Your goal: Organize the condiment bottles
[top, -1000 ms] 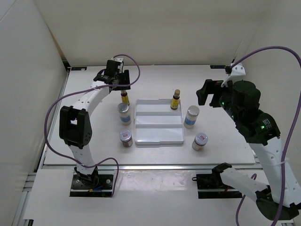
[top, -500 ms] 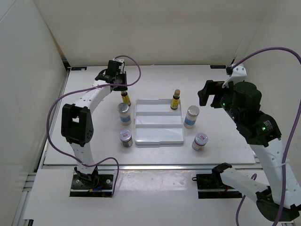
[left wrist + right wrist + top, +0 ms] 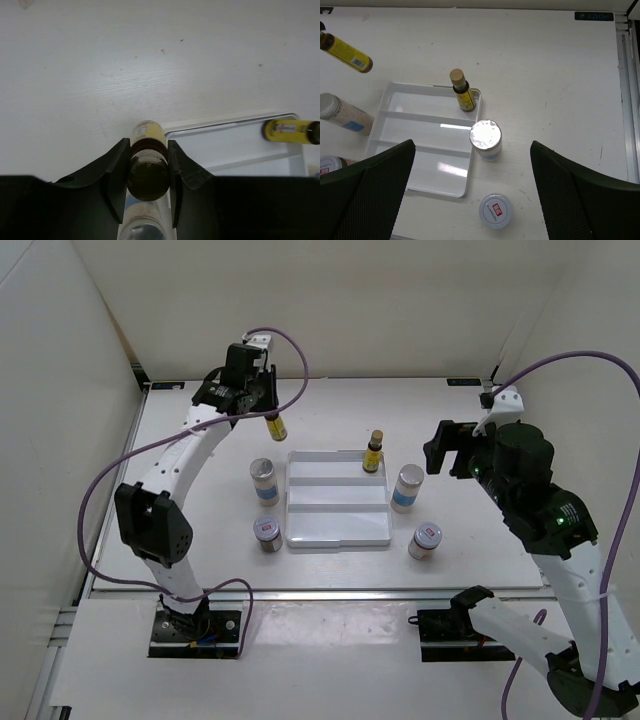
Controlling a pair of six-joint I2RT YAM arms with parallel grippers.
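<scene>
While the right gripper [image 3: 434, 448] is held wide open and empty, an amber-yellow bottle [image 3: 277, 426] is clamped in the left gripper [image 3: 147, 150], aloft near the tray's [image 3: 335, 530] far-left corner.

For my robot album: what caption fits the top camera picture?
The left hand holds a yellow bottle up in the air near the white tray.
</scene>
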